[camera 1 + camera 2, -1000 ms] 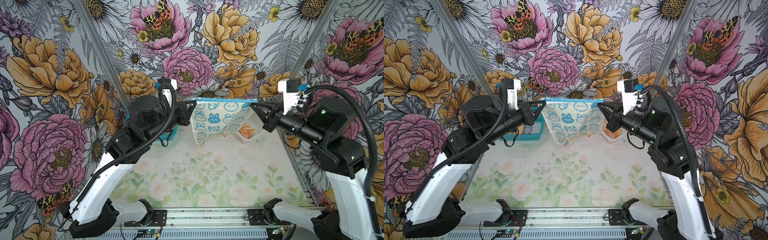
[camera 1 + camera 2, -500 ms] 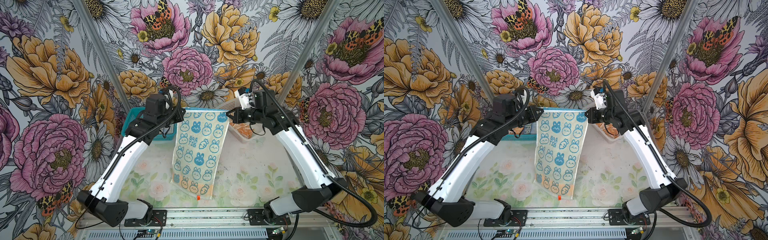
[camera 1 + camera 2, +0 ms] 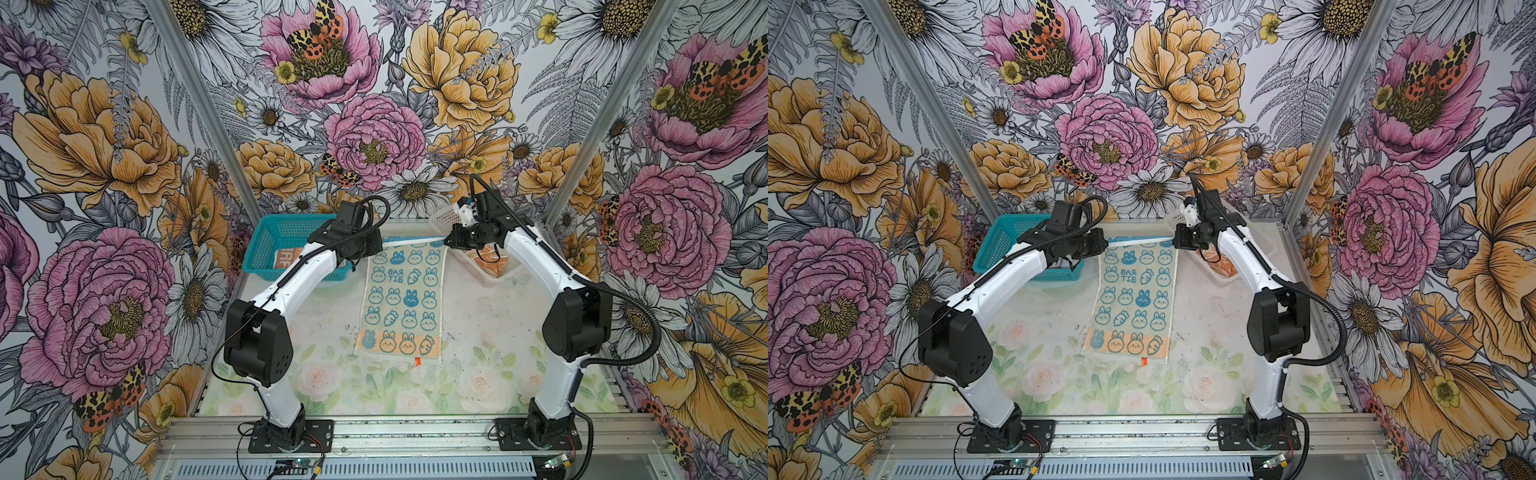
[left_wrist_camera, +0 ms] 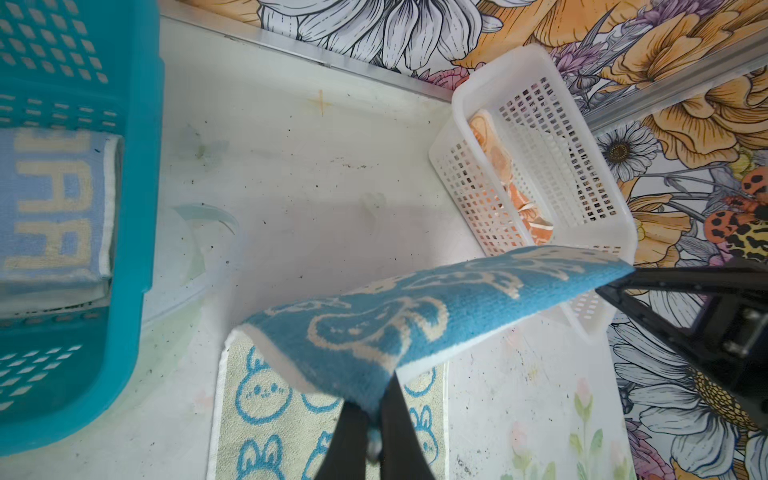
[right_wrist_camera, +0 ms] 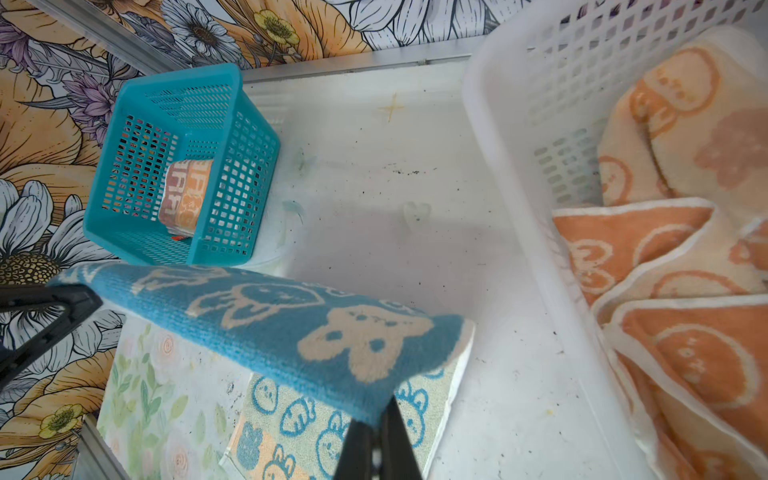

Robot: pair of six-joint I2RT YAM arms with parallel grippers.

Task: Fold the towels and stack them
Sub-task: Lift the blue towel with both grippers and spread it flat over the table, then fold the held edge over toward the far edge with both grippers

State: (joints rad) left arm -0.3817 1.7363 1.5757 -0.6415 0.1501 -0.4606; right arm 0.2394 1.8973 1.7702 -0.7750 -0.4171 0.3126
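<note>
The teal bunny towel (image 3: pixel 401 299) (image 3: pixel 1133 299) lies lengthwise on the table, cream face up, its orange band nearest the front. Its far edge is held up off the surface. My left gripper (image 3: pixel 381 245) (image 4: pixel 374 409) is shut on that edge's left corner, and my right gripper (image 3: pixel 446 240) (image 5: pixel 380 409) is shut on the right corner. The lifted edge shows its blue side (image 4: pixel 415 316) (image 5: pixel 291 316) in both wrist views. A folded lettered towel (image 3: pixel 286 259) (image 5: pixel 185 195) rests in the teal basket. The crumpled peach towel (image 3: pixel 492 262) (image 5: pixel 665 257) sits in the white basket.
The teal basket (image 3: pixel 270 232) stands at the back left beside the left arm. The white basket (image 4: pixel 519 70) stands at the back right, under the right arm. The back wall's metal rail runs just behind both.
Both arms came down and reached back with the bunny towel. It hung in the air before; now most of it lies flat on the table.
</note>
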